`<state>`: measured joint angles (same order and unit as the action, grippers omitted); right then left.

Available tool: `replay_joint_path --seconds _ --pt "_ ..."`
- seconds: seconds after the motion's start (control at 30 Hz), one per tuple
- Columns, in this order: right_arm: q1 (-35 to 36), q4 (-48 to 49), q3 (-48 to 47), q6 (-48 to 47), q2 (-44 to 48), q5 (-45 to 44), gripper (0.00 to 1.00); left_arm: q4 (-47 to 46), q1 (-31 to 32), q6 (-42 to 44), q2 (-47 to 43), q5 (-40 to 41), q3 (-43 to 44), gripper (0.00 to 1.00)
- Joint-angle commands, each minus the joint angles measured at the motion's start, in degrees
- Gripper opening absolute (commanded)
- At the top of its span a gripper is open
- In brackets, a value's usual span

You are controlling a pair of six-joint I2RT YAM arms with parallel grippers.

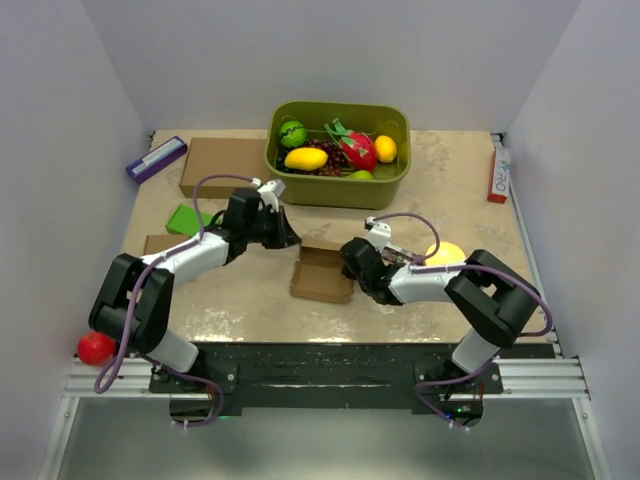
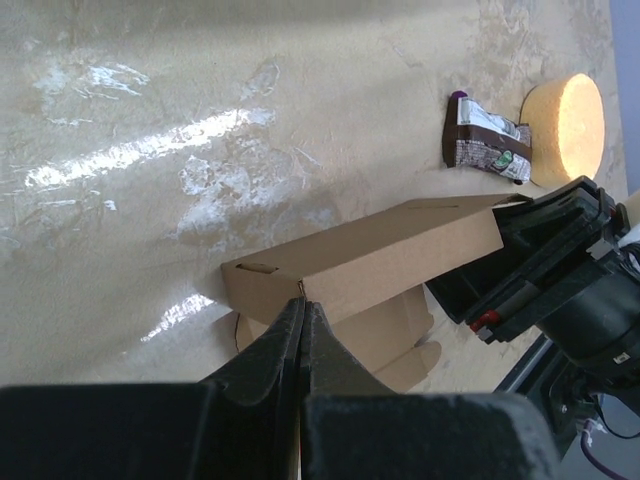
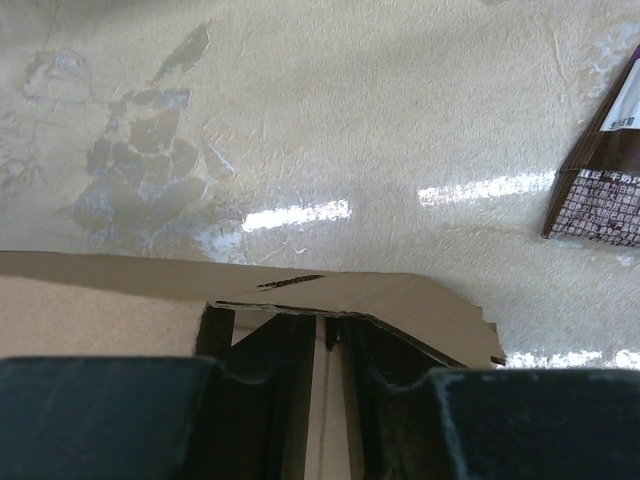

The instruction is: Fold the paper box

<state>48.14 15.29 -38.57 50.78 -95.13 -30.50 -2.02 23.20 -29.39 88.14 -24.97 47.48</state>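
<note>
The paper box (image 1: 322,276), thin plain brown cardboard with crease lines and a narrow slot, is being held on the glossy, marbled beige table (image 1: 250,300), on the near side of the green bin (image 1: 340,190). One flat panel is beside the right gripper (image 3: 325,325), with its dark jaws opening. The top edge of the upright long wall is being nipped by the left gripper (image 2: 302,305), with its tapered black jaws pressed almost together. Nearer than the bin and to its right, a smooth yellow disc (image 2: 565,125) is being flanked by a crinkled brown wrapper (image 2: 485,145).
</note>
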Motion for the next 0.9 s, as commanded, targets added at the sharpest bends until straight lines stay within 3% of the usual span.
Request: replay_joint_path --seconds 0.0,0.07,0.17,0.2,0.3,0.5,0.87 --pt "1.34 -2.18 -0.19 0.55 3.54 2.64 0.30 3.69 0.79 1.26 1.34 -0.17 0.77 0.00" --pt "1.43 -5.86 0.59 0.37 8.02 1.94 0.44 4.13 0.79 1.79 0.98 0.36 0.85 0.00" --pt "1.43 -10.78 2.17 -0.16 15.22 1.85 0.55 4.31 0.79 1.79 0.98 0.54 0.77 0.00" --pt "1.43 -11.76 2.61 -1.03 16.89 2.46 0.63 4.31 0.79 1.79 1.16 0.45 0.85 0.00" --pt "1.26 -16.41 3.68 -4.01 22.17 2.47 0.74 4.22 0.79 1.79 1.60 0.10 0.85 0.00" --pt "-1.64 -20.48 5.60 -8.06 28.68 3.33 0.79 3.96 0.79 1.70 1.51 0.10 0.77 0.00" --pt "-3.76 -19.76 5.96 -10.44 28.42 9.06 0.81 2.90 0.71 1.88 -1.39 -0.25 0.77 0.00"
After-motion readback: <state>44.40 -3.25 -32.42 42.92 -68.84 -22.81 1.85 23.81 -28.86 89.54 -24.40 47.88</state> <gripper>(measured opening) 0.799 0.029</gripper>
